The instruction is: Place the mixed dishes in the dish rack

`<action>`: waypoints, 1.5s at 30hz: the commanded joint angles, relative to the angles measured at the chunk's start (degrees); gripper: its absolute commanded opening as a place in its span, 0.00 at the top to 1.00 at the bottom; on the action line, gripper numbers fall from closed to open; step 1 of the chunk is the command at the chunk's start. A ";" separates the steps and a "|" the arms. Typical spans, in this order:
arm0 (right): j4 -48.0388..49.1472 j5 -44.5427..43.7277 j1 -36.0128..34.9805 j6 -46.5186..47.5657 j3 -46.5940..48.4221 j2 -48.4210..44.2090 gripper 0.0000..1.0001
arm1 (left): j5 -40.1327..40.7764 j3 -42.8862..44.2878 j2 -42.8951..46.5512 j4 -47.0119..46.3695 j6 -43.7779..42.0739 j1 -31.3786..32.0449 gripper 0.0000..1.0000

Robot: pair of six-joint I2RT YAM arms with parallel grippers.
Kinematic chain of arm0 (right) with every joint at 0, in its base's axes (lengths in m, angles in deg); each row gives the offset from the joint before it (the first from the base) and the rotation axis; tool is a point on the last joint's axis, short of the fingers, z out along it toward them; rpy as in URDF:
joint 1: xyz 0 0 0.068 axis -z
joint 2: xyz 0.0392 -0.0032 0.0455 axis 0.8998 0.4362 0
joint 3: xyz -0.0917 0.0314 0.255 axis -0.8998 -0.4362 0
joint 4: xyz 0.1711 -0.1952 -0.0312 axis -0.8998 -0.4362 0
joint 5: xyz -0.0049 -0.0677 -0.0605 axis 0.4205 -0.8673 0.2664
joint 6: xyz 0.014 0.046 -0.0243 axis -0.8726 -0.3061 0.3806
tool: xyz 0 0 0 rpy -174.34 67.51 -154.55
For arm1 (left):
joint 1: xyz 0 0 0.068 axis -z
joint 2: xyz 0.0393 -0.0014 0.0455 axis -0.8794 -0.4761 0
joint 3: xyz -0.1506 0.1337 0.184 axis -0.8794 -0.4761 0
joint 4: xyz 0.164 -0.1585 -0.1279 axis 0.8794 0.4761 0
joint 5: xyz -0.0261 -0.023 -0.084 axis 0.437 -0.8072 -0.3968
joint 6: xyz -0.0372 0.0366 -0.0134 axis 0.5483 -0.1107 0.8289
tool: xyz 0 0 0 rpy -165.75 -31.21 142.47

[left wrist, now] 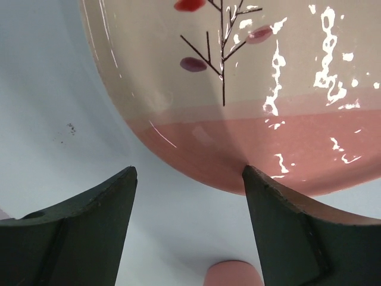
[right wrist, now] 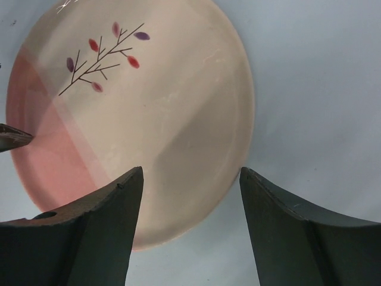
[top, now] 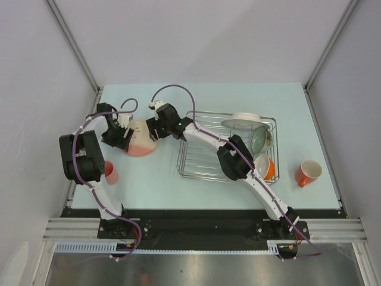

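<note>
The cream plate (top: 143, 142) with a pink segment and twig motif lies on the table left of the chrome dish rack (top: 196, 170). My left gripper (top: 125, 136) is open at the plate's pink left edge. In the left wrist view (left wrist: 189, 173) one fingertip (left wrist: 250, 174) sits right at the plate's rim (left wrist: 238, 161). My right gripper (top: 156, 127) is open over the plate's right side, and its jaws (right wrist: 190, 174) straddle the plate's cream edge (right wrist: 178, 131). The rack holds the white grey-rimmed bowl (top: 244, 121), the green glass bowl (top: 260, 139) and the orange-outside bowl (top: 265, 167).
The orange mug (top: 308, 173) stands on the table right of the rack. The salmon-pink tumbler (top: 109, 172) stands by the left arm's elbow and also shows in the left wrist view (left wrist: 233, 274). The left fingertip (right wrist: 12, 137) shows at the edge of the right wrist view.
</note>
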State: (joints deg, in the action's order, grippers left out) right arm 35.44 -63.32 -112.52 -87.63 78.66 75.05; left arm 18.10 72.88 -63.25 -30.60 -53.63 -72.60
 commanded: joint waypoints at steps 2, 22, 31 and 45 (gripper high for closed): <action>-0.83 3.35 -0.92 -3.69 2.71 1.62 0.30 | -4.18 4.65 -4.09 4.41 -1.23 -0.57 0.25; 3.55 8.62 -1.10 -18.72 -0.88 1.18 0.64 | -12.88 9.40 -11.21 5.91 0.53 0.22 0.35; 13.14 15.21 -1.37 -24.00 -4.67 -1.81 0.67 | -19.73 11.16 -12.71 8.63 1.41 2.41 0.37; 19.45 23.63 -2.51 -26.46 -2.12 0.13 0.68 | -27.47 15.56 -17.28 11.27 2.81 5.75 0.39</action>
State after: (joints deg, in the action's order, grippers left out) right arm 41.52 -57.20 -109.63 -109.29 74.09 75.53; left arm 11.48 88.62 -75.22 -15.89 -52.12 -73.45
